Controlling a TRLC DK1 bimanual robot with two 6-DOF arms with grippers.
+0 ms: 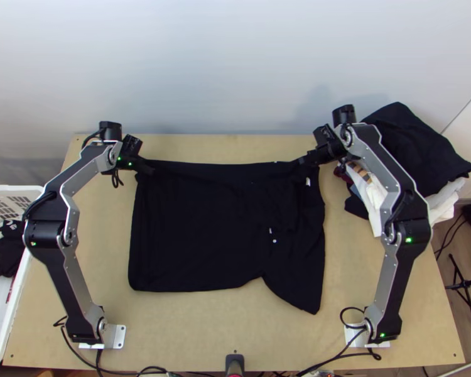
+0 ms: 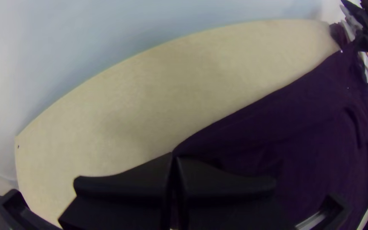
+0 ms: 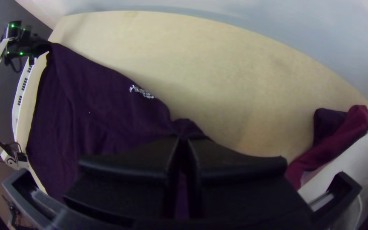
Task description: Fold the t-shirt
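Black cloth: t-shirt (image 1: 204,232) laid out over the middle of the table (image 1: 191,333), slightly creased. Long axis run left to right; straight end toward the left arm's side, flared sleeve end toward the right arm's side, its corner pointed at the near edge.

Far left corner pinched by the left gripper (image 1: 152,171), fingers closed together. Far edge, toward the flared end, nipped by the right gripper (image 1: 298,162), fingers pressed nearly together, a small tuft bunched at the tips.

White print (image 3: 141,91) noted beside the far edge in right wrist view; in top view, a white basket (image 1: 13,308) seen left of the table.
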